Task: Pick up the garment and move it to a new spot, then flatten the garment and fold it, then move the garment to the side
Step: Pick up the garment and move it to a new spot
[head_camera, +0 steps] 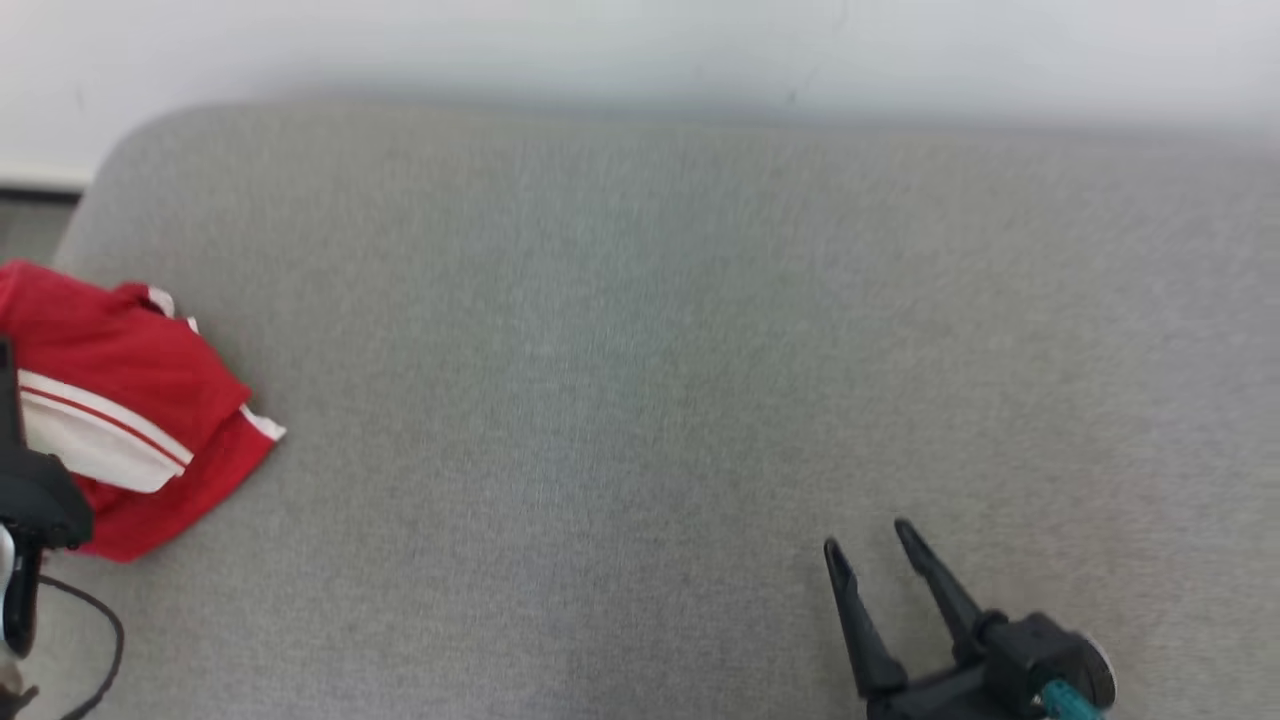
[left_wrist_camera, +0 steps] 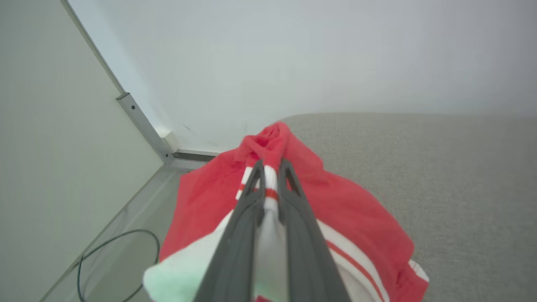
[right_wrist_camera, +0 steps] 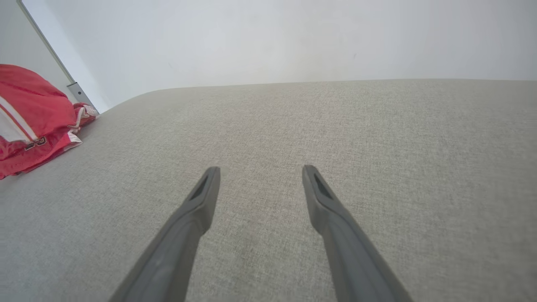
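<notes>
Red-and-white garment [head_camera: 130,400] lies bunched at the left edge of the grey table [head_camera: 640,350], toward its far-left corner. The left gripper [left_wrist_camera: 272,167] has its 2 fingers [left_wrist_camera: 247,218] pinched nearly together on a white fold with a red stripe. The right gripper [right_wrist_camera: 261,170] hovers near the front edge, right of the middle, well apart from the cloth, its fingers spread wide and holding nothing.

The step in hand looks like the pick-up. The pinch seems to catch only a thin ridge of cloth, so a slow, straight lift would be wise, checking that the fold does not slip out. The garment should then be carried toward the bare middle of the table, where both grippers could reach to flatten it. The right gripper may need to take a second corner before spreading.

The head view cuts the garment off at its left side and blurs. How much cloth hangs over the edge, and which part is held, I cannot tell. A dark print on the hem is unreadable.
</notes>
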